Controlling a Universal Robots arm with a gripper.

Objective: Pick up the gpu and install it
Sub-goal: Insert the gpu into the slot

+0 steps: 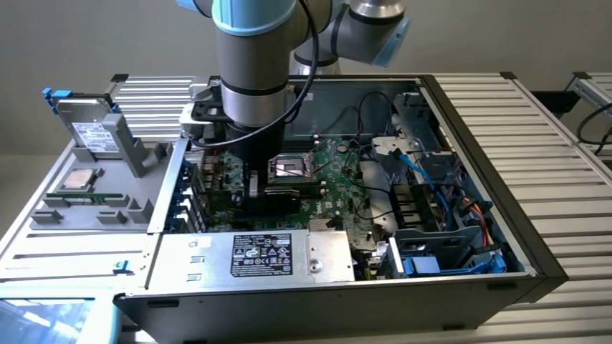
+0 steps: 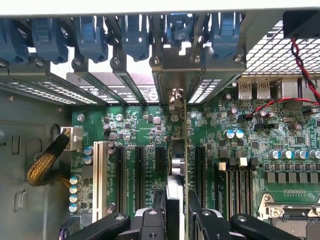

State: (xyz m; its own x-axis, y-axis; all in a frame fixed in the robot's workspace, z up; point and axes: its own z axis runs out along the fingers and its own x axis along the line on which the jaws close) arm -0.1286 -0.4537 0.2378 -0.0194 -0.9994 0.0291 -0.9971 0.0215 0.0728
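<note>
Open computer case [image 1: 478, 143] in the middle of the exterior view, side panel off, green motherboard [image 1: 330, 179] exposed inside. Robot arm [image 1: 251, 64] reaching down from the top centre of the frame into the case, its dark lower end over the slot area at centre. Gripper [image 2: 176, 212] at the bottom centre of the wrist view, black fingers [image 2: 150, 222] clamped on either side of the gpu [image 2: 185, 165], gripping it. Gpu seen edge-on in that view as a thin green upright line running from the fingers up toward the rear bracket area, standing among the black expansion slots [image 2: 140, 172]; whether seated in a slot or just above it, cannot tell. In the exterior view, gpu [image 1: 287, 195] as a dark block with a pale strip directly under the arm, at centre frame. Row of blue slot latches [image 2: 135, 35] along the top of the wrist view, with metal slot covers beneath. White slot [image 2: 98, 175] to the left of the black ones, yellow braided cable [image 2: 45, 162] at mid left. Silver power supply [image 1: 254, 256] with a black label at the lower centre of the exterior view. Grey parts tray [image 1: 105, 208] at the left, holding an upright drive [image 1: 91, 129] with a white label and a square chip [image 1: 77, 180] lying flat. Blue cables [image 1: 421, 172] at the right inside the case
</note>
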